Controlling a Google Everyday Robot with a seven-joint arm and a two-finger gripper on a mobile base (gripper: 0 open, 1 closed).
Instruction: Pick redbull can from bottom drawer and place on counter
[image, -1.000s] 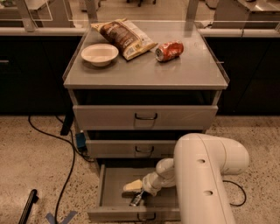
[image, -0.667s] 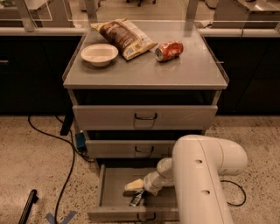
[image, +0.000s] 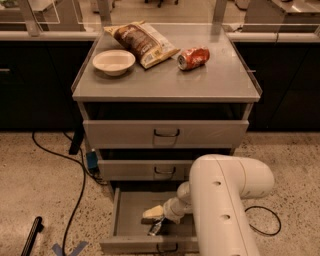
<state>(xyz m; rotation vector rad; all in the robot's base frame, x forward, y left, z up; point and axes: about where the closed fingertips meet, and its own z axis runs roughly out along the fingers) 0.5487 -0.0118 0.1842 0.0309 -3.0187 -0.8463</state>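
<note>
The bottom drawer (image: 125, 212) is pulled open below two shallower grey drawers. My gripper (image: 153, 215) reaches down into it from the white arm (image: 220, 200) at the right. The redbull can (image: 155, 228), slim, silver and dark, lies tilted on the drawer floor just under and in front of the gripper, touching or almost touching it. The arm hides the right part of the drawer. The counter (image: 210, 80), the cabinet's flat grey top, is above.
On the counter are a white bowl (image: 114, 61), a brown chip bag (image: 141, 42) and a red soda can (image: 193, 57) lying on its side. A black cable (image: 75, 165) runs over the speckled floor at left. Dark cupboards stand behind.
The arm's big white housing has shifted slightly left. The gripper and the redbull can stay in nearly the same spot in the drawer.
</note>
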